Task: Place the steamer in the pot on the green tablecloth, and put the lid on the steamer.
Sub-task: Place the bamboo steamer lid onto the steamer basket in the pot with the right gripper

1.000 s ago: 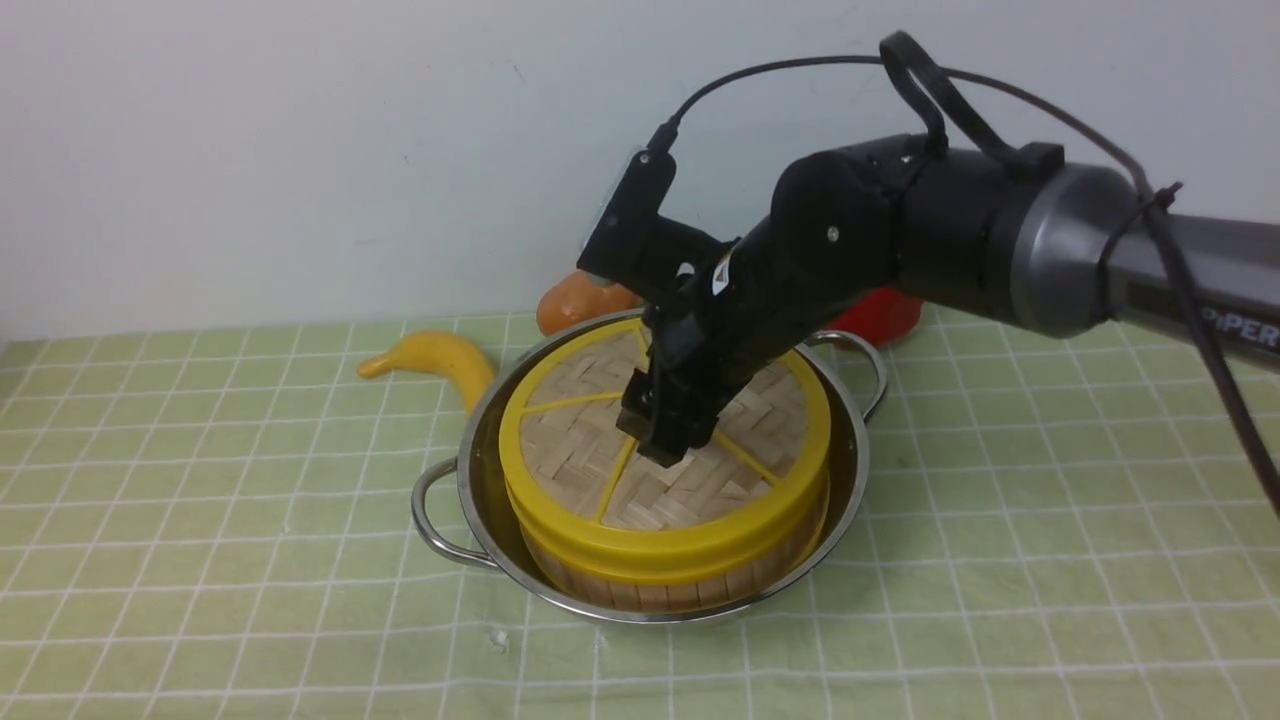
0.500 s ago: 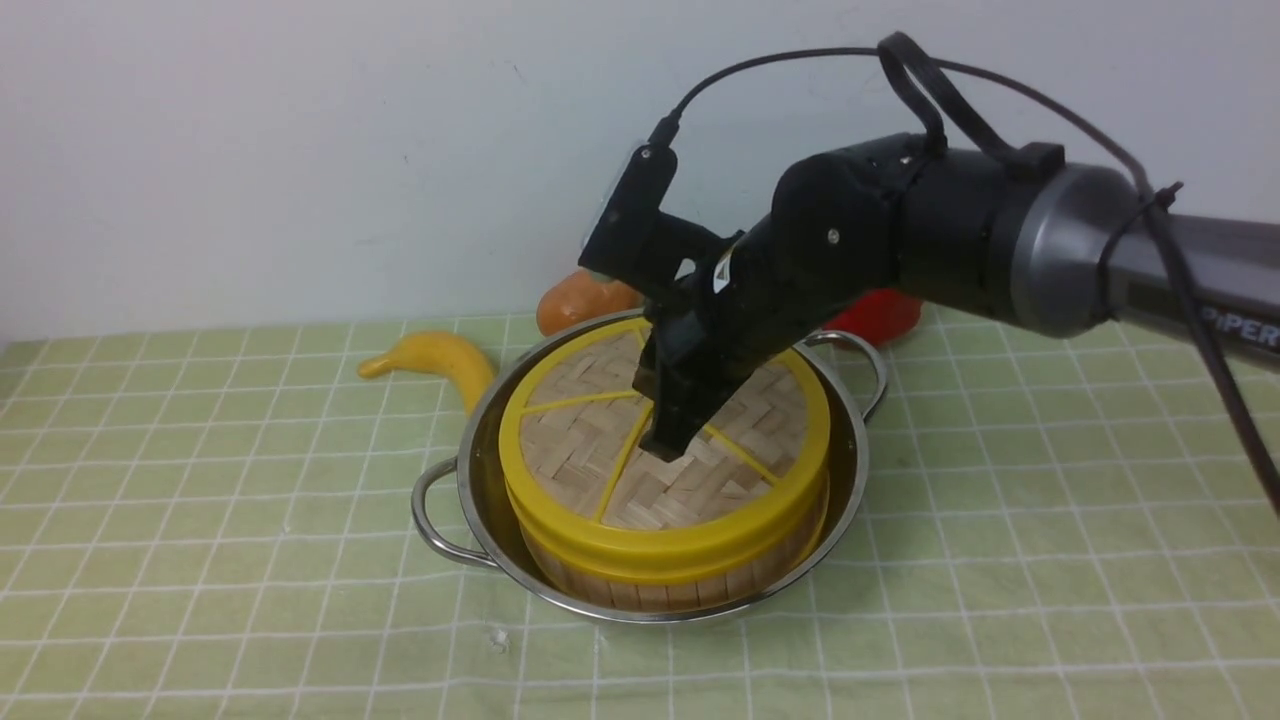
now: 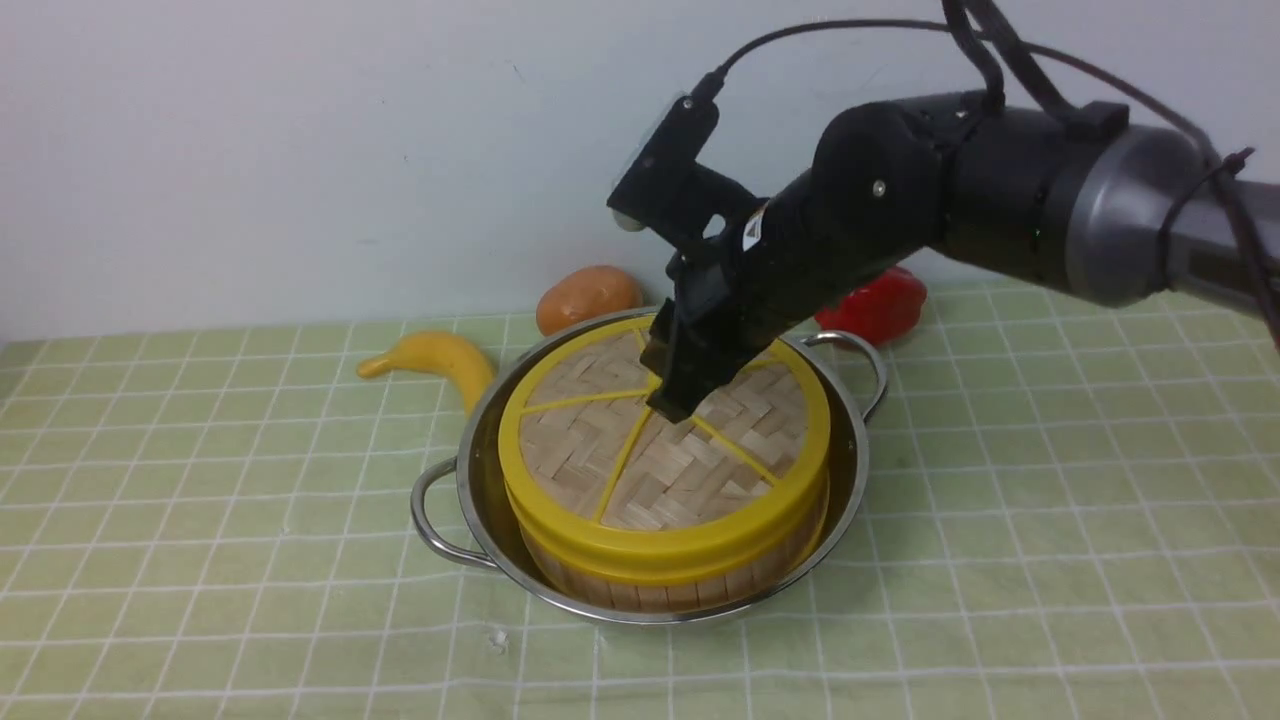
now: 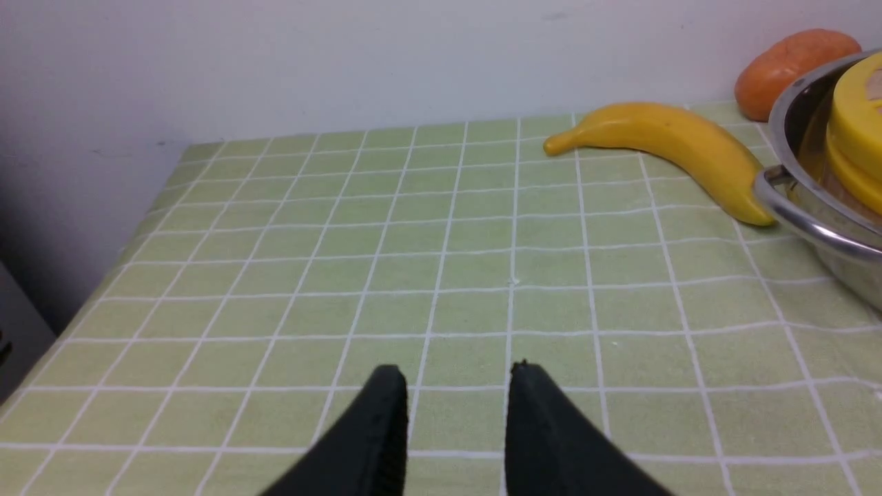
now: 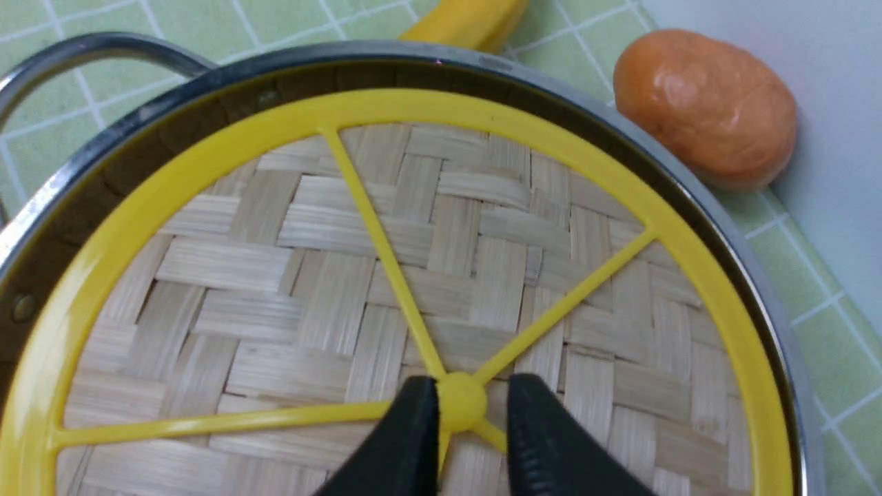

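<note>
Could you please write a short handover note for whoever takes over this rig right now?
Right pincer: just above the lid, its tips either side of the lid's central knob; whether they grip it cannot be told.
Left pincer: open and empty, over bare green tablecloth off to the pot's left.
Things: the steamer sits in the pot on the tablecloth, and the lid lies flat on the steamer.
Done: steamer in pot, lid on.
Left: confirm the right pincer is free of the knob, then lift it away without dragging the lid.
</note>
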